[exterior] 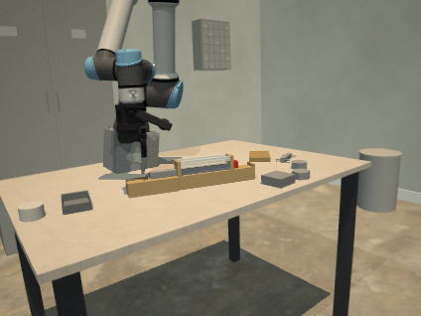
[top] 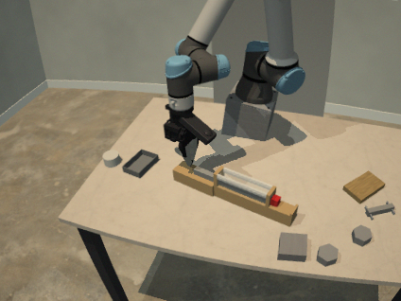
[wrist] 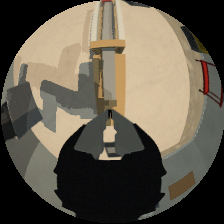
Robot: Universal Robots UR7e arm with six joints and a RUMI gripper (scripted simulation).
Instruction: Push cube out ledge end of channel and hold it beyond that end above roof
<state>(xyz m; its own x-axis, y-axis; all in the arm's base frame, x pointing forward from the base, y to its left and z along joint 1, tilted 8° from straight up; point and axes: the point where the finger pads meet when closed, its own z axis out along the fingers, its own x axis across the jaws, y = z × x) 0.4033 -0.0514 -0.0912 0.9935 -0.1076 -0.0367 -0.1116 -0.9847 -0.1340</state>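
Sitting beyond fingers (top: pixel 190 164) (exterior: pixel 144 171): cube (top: pixel 275 201) (exterior: pixel 235 163) (wrist: pixel 106 1)

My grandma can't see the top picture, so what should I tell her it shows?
A robot gripper, its jaws together, points down at one end of a wooden channel. A red cube sits beyond the roofed part, near the other end. Small grey and brown things lie around it.

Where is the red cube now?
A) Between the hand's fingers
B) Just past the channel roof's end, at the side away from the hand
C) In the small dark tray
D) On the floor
B: the red cube sits just beyond the roof, far from the hand.
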